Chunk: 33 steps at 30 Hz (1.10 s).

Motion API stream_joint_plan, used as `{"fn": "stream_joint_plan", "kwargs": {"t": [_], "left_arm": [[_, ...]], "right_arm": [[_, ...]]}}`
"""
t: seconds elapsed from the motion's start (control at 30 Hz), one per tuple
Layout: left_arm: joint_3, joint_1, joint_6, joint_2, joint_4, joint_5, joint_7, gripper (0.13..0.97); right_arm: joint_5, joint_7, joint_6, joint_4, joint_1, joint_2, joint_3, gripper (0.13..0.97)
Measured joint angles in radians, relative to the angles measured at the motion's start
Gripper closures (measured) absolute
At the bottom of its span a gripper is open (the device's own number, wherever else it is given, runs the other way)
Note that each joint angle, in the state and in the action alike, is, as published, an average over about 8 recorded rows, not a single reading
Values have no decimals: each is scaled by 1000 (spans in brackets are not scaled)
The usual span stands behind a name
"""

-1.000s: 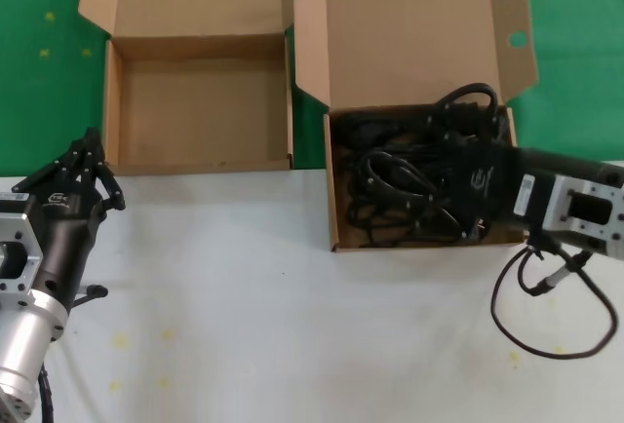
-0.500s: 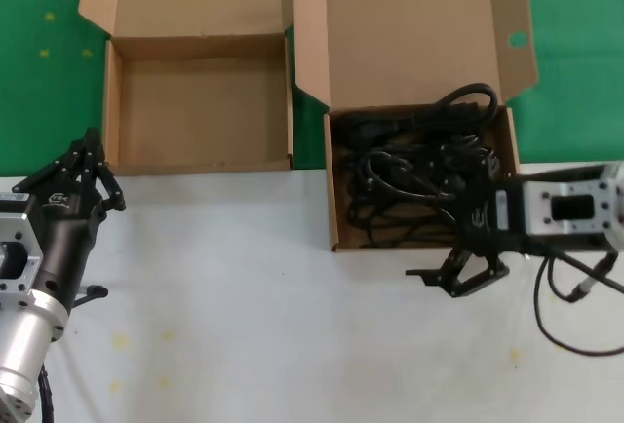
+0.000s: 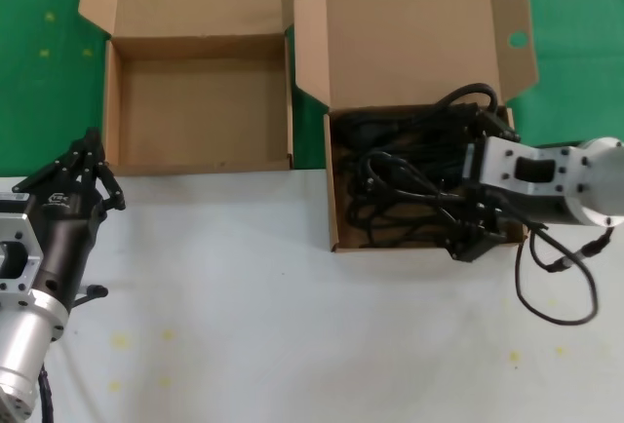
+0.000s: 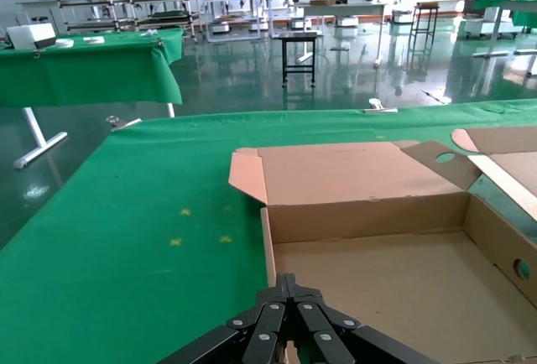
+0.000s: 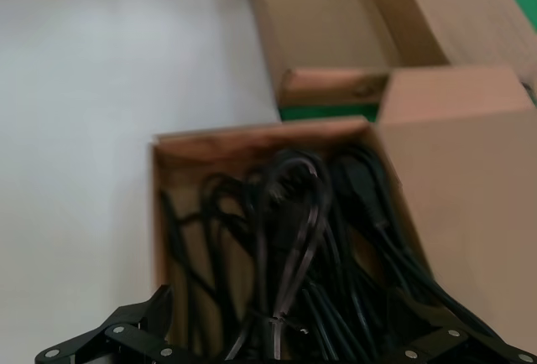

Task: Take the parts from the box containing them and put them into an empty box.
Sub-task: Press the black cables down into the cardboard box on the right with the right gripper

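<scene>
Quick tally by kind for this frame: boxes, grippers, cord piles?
Cardboard boxes: 2, the empty box and the box containing them
Grippers: 2, the left gripper parked near the empty box, the right gripper open at the cord box's near edge
The parts: 1 tangled pile; individual cords cannot be counted
Total: 5

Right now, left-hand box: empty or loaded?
Empty. The plain-lidded box shows only bare cardboard floor; all cords lie in the holed-flap box.
</scene>
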Motion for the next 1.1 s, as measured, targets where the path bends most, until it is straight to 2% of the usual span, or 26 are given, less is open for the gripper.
{"fn": "stream_joint_plan", "kwargs": {"t": [0.17,0.33,0.53,0.67,0.93,0.97,1.1], "left_arm": [[0,0,0,0,0,0,0,953],[0,0,0,0,0,0,0,953],[0,0,0,0,0,0,0,953],[0,0,0,0,0,0,0,953],[0,0,0,0,0,0,0,953],[0,0,0,0,0,0,0,953],[0,0,0,0,0,0,0,953]], "right_arm": [[-161,110,-44,4,-68,-65,104,215],[-231,131,-97,6,-128,-125,216,245],[-246,105,-154,9,-172,-173,310,315],[-242,79,-187,10,-193,-200,359,315],[-247,23,-223,-8,-225,-248,430,475],[-249,16,-226,-12,-228,-254,437,475],[-256,-6,-235,-20,-237,-275,462,577]]}}
